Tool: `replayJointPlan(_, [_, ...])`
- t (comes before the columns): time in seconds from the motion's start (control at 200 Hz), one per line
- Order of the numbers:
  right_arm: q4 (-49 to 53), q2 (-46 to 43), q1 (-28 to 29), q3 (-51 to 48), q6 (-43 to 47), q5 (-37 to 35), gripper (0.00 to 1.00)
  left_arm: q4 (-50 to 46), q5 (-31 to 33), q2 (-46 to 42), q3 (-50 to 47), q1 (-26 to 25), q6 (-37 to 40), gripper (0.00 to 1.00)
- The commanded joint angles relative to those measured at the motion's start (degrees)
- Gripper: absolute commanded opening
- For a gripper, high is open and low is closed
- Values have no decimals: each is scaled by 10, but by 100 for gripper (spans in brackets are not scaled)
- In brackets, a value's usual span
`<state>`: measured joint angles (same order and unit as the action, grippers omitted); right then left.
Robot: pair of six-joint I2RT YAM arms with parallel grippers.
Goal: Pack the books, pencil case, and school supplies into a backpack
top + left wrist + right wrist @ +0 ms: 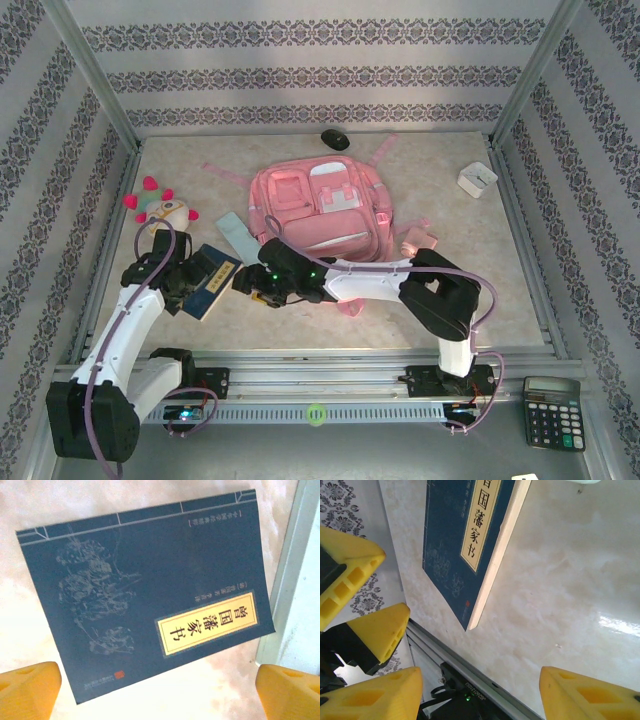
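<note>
Now, far left: a plush toy [160,207] lies on the bench [450,290] close to the side wall. Just in front of it hangs the left pincer [192,280]. The wrist camera shows its yellow fingertips [27,690] out at either bottom corner, jaws spread wide with nothing between them. Directly below lies the dark blue book [213,283], flat on the bench, cover up, yellow title patch showing, and no finger on it.

A little further back, the pale blue pencil case [238,236] lies slanted on the bench, close by the backpack's left side.

Moving right, the right pincer [255,290] comes in on an arm stretched across from the other base and sits low just beside the book's right edge. Its jaws stand partly apart, bare bench between them, gripping nothing.

In the centre, the pink backpack [315,210] lies flat, front pockets up, straps trailing out. Behind it sits a small black oval object [335,139].

Further right, a white square box [477,179] rests near the side wall. At the near right corner, outside the rail, lies a black calculator [552,412].
</note>
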<state>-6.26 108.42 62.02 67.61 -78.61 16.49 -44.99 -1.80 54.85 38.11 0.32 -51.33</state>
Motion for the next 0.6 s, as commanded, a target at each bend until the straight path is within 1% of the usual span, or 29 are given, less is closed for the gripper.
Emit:
replayJointPlan(0.0, [-22,8,9,16,-33,-26,63,26,35,6,4,40,68,100])
replayJointPlan(0.05, [-23,10,11,16,-36,-32,63,51,31,23,7,57,102,100])
replayJointPlan(0.13, [-25,10,15,13,-40,-42,63,75,32,74,28,72,155,99])
replayJointPlan(0.18, [-34,10,17,11,-43,-46,63,94,10,107,40,87,171,99])
replayJointPlan(0.27, [-40,10,18,9,-44,-53,62,145,-36,162,47,106,177,100])
replayJointPlan(0.345, [-41,9,21,7,-43,-57,62,169,-30,211,63,107,192,100])
replayJointPlan(0.46, [-44,10,21,5,-42,-55,62,177,-30,272,88,110,217,100])
replayJointPlan(0.595, [-47,19,21,7,-47,-48,63,172,-53,301,91,111,216,100])
